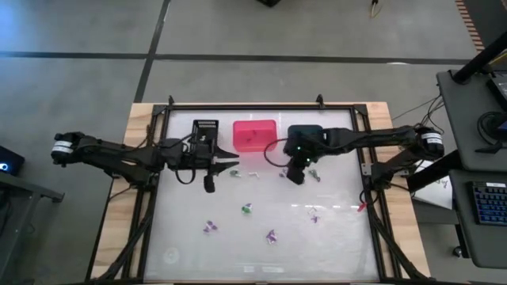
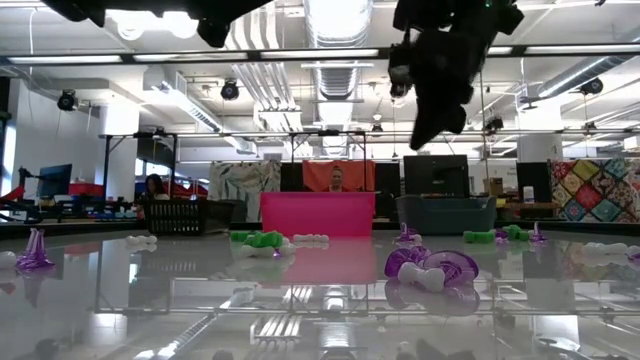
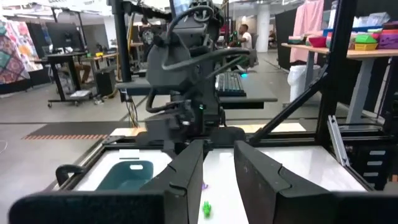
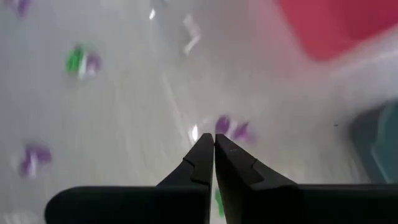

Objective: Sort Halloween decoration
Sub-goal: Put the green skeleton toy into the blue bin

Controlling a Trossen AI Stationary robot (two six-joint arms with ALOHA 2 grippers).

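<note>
Small Halloween decoration pieces lie scattered on the white table: a green one [image 1: 246, 209], purple ones [image 1: 209, 227] [image 1: 271, 236] [image 2: 430, 268], and a white one [image 1: 253, 175]. My right gripper [image 1: 295, 177] [image 4: 213, 144] hangs above the table in front of the teal bin, slanting down, with its fingers shut tip to tip. My left gripper [image 1: 228, 165] [image 3: 217, 158] is held level in front of the black bin, pointing toward the right arm. It is open, with nothing between its fingers. My right gripper has a green speck [image 4: 219, 202] showing in the slit behind its shut fingertips. I cannot tell whether that speck is pinched there or lies on the table below.
Three bins stand in a row along the far edge: black [image 1: 206, 131], pink [image 1: 254, 134] and teal [image 1: 305, 131], the last partly under the right arm. A raised frame [image 1: 261, 106] runs round the table. More trinkets lie near the right gripper [image 1: 315, 176].
</note>
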